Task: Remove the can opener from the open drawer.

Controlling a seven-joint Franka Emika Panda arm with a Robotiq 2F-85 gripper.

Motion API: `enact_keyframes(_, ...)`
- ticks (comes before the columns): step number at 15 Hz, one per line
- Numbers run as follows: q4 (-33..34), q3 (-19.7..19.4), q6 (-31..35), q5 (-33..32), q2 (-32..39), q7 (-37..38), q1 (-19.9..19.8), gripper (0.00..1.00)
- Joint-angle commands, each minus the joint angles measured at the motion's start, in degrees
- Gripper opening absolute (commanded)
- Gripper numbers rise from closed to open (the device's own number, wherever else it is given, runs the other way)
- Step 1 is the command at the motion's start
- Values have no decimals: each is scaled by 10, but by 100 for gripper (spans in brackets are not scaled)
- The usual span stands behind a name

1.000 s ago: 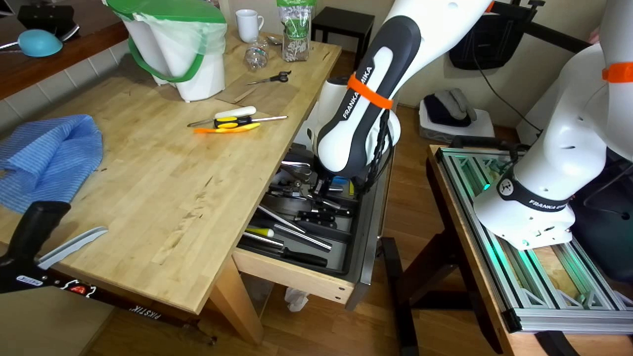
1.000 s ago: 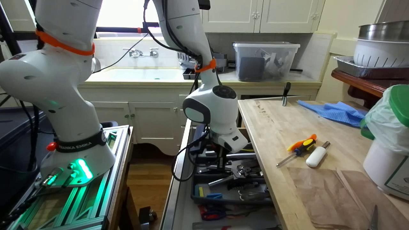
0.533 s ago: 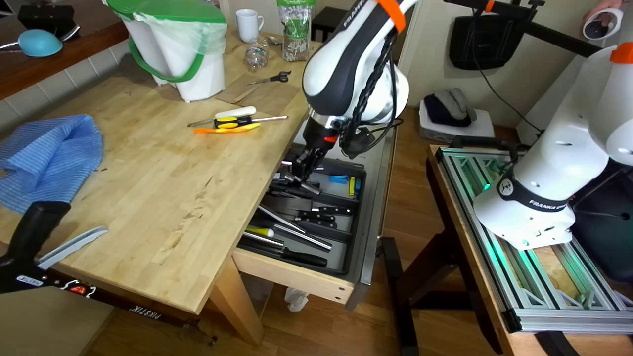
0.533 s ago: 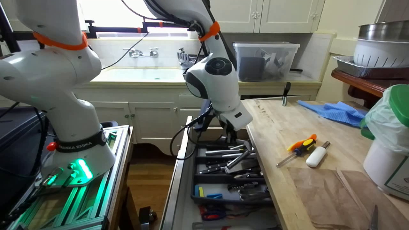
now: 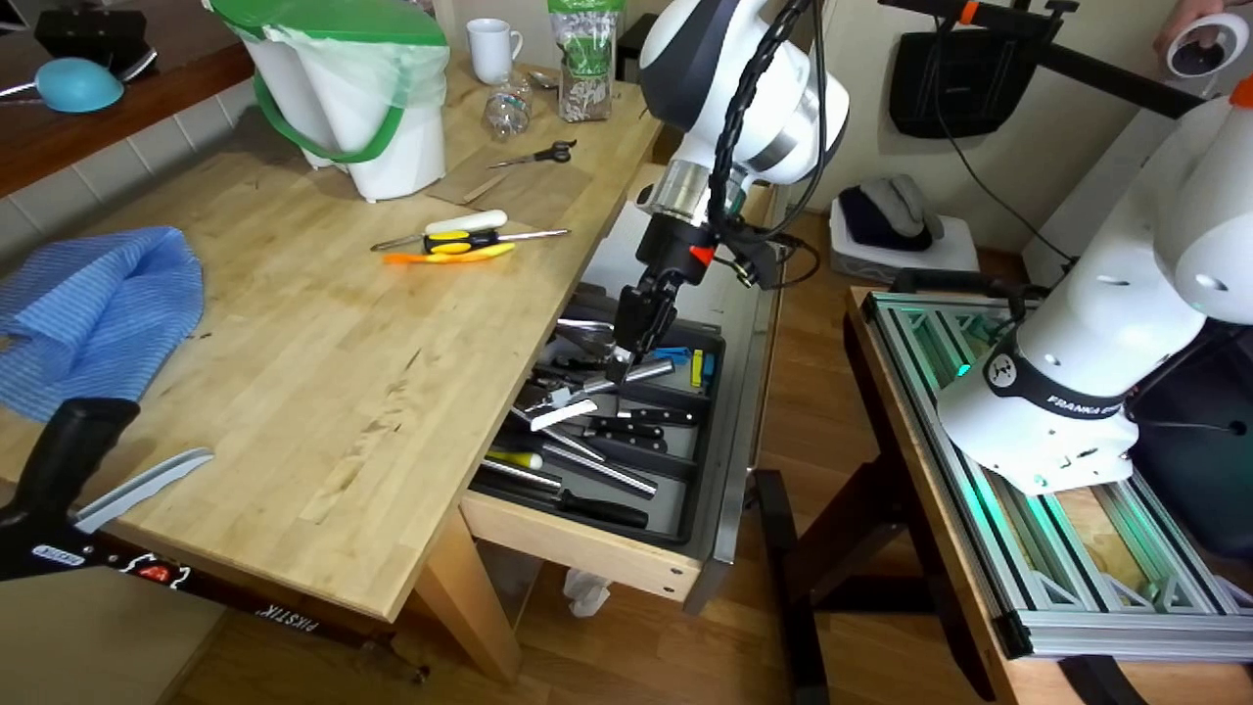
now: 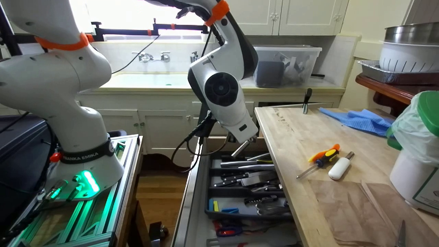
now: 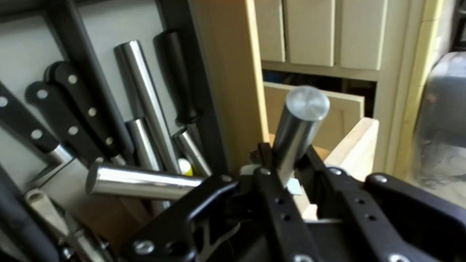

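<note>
The can opener has shiny silver round handles and a metal head. In the wrist view my gripper (image 7: pixel 287 156) is shut around one handle (image 7: pixel 300 112); the other handle (image 7: pixel 142 182) sticks out to the left. In an exterior view the gripper (image 5: pixel 622 362) holds the can opener (image 5: pixel 651 371) tilted above the utensils. In an exterior view only a silver handle (image 6: pixel 241 148) shows below the hand; the fingers are hidden. The drawer (image 5: pixel 587 548) is open, with a black divider tray (image 5: pixel 689 490) inside. It also shows in an exterior view (image 6: pixel 188 206).
Several black-handled knives (image 5: pixel 641 428) lie in the tray below. The wooden table (image 5: pixel 323 411) overhangs the drawer and holds a screwdriver (image 5: pixel 470 241), a blue cloth (image 5: pixel 108 304) and a white bin (image 5: pixel 392 147). A paper bag (image 6: pixel 360 206) lies on the table.
The gripper has risen from deep in the drawer, lifting the can opener off the other utensils. The arm has also moved towards the drawer's sink end.
</note>
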Motion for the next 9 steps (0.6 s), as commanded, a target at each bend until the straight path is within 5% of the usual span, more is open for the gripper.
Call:
enact_keyframes(1, -30, -127, -148, -3, -41, -33, 85, 6)
enact_keyframes(5, -38, -203, -253, 2, -87, -67, 132, 6)
enact_keyframes(9, -28, -232, -226, 9, -154, -80, 162, 6)
